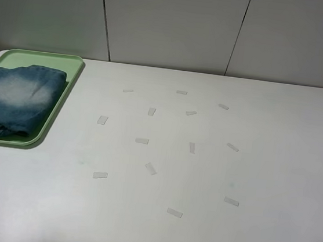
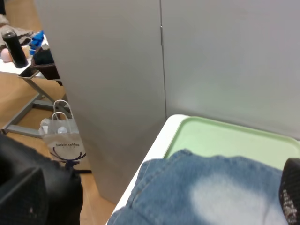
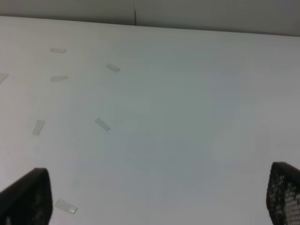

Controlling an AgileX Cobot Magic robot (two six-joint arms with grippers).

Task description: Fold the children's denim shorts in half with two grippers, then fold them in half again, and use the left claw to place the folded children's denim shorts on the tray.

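The children's denim shorts are seen lying as a folded bundle in the tray, which sits at the far left corner of the counter. In the left wrist view the bundle lies just below and ahead of the left hand, whose two fingers are spread wide apart at the edges of that view and hold nothing; one fingertip stands over the denim. The bundle appears to be left there because the placing step is judged complete. The right hand is likewise held wide apart and empty, well away from the tray, over bare counter; only small pale tape marks lie ahead of it. Neither hand is visible in the high view, so both are judged to be drawn back clear of the work. Nothing of the task seems left to do.
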